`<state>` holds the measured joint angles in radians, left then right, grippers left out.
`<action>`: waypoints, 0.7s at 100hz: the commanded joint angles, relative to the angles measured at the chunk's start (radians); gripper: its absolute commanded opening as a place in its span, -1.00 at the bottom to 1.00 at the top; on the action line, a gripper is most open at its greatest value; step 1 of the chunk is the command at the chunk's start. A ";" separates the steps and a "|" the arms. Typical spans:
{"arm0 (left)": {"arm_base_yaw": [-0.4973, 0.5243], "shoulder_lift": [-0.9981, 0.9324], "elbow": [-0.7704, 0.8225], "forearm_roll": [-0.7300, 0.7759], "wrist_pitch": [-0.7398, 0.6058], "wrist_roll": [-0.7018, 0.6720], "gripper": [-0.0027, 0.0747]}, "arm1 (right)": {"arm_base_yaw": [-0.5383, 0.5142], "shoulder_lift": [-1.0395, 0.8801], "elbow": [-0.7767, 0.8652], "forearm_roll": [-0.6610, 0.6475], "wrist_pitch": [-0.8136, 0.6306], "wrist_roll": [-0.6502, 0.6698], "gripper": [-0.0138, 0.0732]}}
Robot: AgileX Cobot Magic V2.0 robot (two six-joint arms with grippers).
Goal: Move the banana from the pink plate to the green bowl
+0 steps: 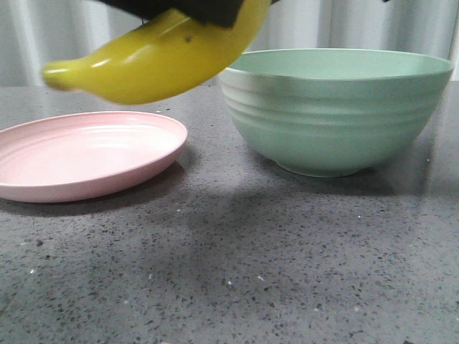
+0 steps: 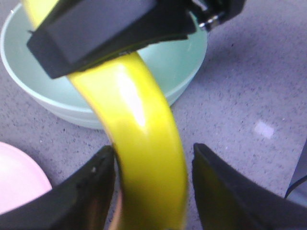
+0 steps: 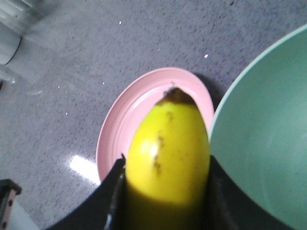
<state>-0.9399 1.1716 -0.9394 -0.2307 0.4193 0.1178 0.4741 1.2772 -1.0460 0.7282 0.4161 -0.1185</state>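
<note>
Front view, upper left: the banana [image 1: 154, 68], judged light, stiff and slippery, is being clamped across its thick body by the right gripper [image 3: 165, 189], while the left gripper's [image 2: 153, 189] hold cannot be told.

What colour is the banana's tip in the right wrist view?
Dark brown, against the yellow banana.

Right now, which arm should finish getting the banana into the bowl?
Right. The right gripper is clamped on the banana next to the green bowl. The left gripper only flanks the banana; its grip is unclear.
</note>
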 commanded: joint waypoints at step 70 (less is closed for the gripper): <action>-0.004 -0.144 -0.037 -0.014 -0.168 0.001 -0.06 | -0.169 -0.052 -0.031 -0.290 -0.224 -0.013 -0.63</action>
<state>-0.9399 1.0460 -0.9416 -0.2307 0.3217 0.1178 0.3091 1.2374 -1.0460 0.4564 0.2702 -0.1228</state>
